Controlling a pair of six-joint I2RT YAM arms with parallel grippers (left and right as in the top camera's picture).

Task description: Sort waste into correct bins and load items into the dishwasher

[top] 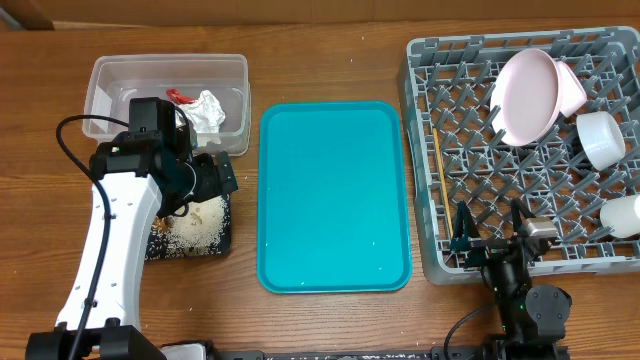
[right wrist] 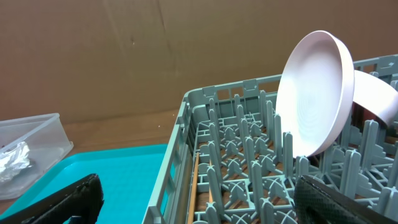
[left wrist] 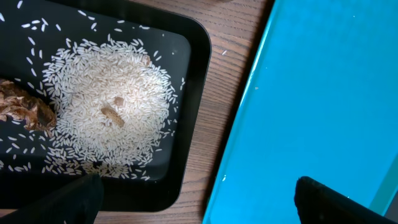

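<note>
The clear tub (top: pixel 100 75) at the back left holds the red wrapper (top: pixel 180 96) and the crumpled foil (top: pixel 212 110). The black tray (top: pixel 222 240) in front of it holds rice (left wrist: pixel 106 112) and a brown lump (left wrist: pixel 25 106). My left gripper (left wrist: pixel 199 202) is open and empty, well above the right edge of the black tray. The grey dish rack (top: pixel 440 150) holds the plate (top: pixel 530 95), a bowl (top: pixel 605 138), a cup (top: pixel 625 213) and the chopsticks (top: pixel 441 175). My right gripper (right wrist: pixel 199 202) is open and empty over the rack's front left corner.
The teal tray (top: pixel 335 195) lies between the black tray and the rack, with a few specks on it. In the right wrist view the plate (right wrist: pixel 314 93) stands upright among the pegs and the chopsticks (right wrist: pixel 194 186) lie along the rack's left wall.
</note>
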